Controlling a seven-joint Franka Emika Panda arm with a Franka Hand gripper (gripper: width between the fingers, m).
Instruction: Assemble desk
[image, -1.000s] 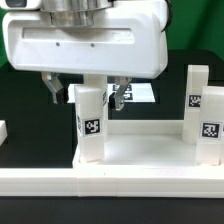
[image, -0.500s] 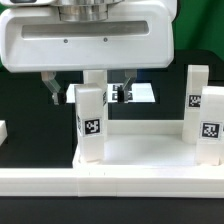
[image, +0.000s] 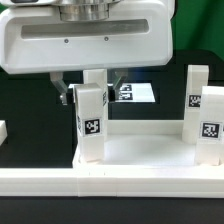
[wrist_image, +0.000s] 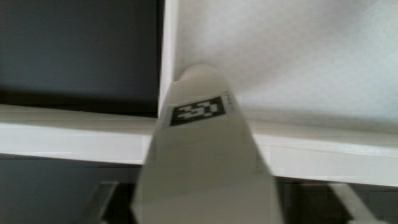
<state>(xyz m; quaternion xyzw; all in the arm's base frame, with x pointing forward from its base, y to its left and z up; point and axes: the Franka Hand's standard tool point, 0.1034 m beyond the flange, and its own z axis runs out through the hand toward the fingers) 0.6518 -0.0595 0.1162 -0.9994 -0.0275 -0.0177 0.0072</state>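
Black tabletop; desk top (image: 140, 150) bears upright legs. Gripper (image: 88, 95), fingers spread, straddles the near-left leg (image: 90, 125) without evident grip. Step: seating this leg; next, closing squarely.

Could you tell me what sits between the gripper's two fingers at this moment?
The top of a standing desk leg sits between the fingers of the gripper. The exterior view shows it; whether the pads touch it is unclear.
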